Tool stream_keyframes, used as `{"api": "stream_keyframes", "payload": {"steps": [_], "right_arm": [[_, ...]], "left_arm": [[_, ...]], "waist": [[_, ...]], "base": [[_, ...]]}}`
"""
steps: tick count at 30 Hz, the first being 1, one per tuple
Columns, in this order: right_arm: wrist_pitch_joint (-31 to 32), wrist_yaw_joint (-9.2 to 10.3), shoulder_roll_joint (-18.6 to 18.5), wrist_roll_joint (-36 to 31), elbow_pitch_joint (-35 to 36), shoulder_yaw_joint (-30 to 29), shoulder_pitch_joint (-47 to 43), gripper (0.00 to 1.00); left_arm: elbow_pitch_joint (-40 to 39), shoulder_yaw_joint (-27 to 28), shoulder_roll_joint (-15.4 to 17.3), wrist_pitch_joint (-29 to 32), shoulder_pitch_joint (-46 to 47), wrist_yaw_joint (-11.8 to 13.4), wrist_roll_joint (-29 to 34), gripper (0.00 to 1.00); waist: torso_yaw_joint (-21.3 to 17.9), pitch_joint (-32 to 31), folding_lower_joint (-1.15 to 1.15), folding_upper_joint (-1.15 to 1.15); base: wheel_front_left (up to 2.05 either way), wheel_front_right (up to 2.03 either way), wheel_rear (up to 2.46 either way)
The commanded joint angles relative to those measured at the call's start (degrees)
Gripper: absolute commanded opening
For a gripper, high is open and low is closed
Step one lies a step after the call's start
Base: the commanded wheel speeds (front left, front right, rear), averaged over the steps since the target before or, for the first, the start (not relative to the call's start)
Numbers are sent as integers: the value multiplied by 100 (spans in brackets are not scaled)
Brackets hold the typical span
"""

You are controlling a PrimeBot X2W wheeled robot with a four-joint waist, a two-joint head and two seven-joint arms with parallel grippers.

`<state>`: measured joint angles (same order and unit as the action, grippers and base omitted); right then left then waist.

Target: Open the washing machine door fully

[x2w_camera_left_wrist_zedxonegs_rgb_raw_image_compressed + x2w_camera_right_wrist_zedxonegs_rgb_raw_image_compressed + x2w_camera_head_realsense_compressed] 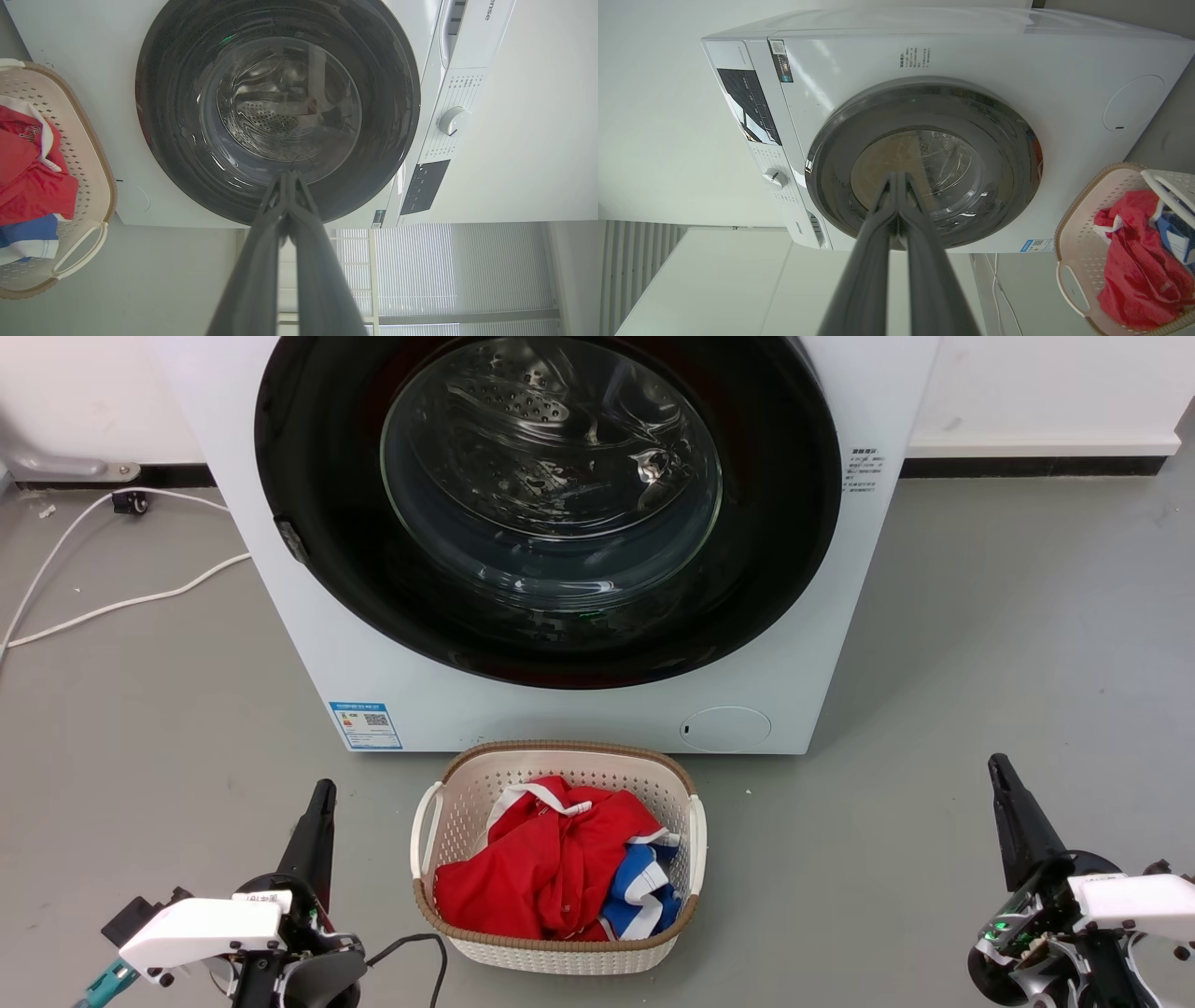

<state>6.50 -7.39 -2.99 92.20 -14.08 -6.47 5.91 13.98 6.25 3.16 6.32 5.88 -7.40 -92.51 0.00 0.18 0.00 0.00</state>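
The door [551, 504] sits flush in the front of the machine [822, 644], so I judge opening has not begun. A small notch [291, 539] on its rim, toward my left, may be the catch. The basket [560, 749] stands just before the machine. My left gripper [323, 791] and right gripper [998, 764] hang low, well apart from the door, fingers pressed together, holding nothing. Next I likely must reach that notch and pull.

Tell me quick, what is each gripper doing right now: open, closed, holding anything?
Left gripper: closed, holding nothing.
Right gripper: closed, holding nothing.
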Motion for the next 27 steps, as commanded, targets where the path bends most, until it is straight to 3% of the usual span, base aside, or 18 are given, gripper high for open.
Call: {"api": "stream_keyframes", "payload": {"steps": [1, 17, 18, 27], "right_arm": [[1, -19, 17, -16, -6, -6, 71, 0], [3, -19, 18, -18, -6, -7, 71, 0], [-1, 0, 1, -2, 1, -2, 0, 100], [-185, 0, 7, -87, 47, 109, -133, 100]], "left_arm": [[7, 19, -6, 3, 62, -17, 19, 0], [7, 25, -8, 11, 63, -17, 24, 0], [0, 6, -7, 3, 1, 0, 7, 100], [-19, -263, -23, -204, -31, 1, 84, 100]], "waist": [[0, 0, 0, 0], [0, 0, 0, 0], [0, 0, 0, 0], [-5, 3, 0, 0]], "base": [[0, 0, 0], [0, 0, 0], [0, 0, 0], [0, 0, 0]]}}
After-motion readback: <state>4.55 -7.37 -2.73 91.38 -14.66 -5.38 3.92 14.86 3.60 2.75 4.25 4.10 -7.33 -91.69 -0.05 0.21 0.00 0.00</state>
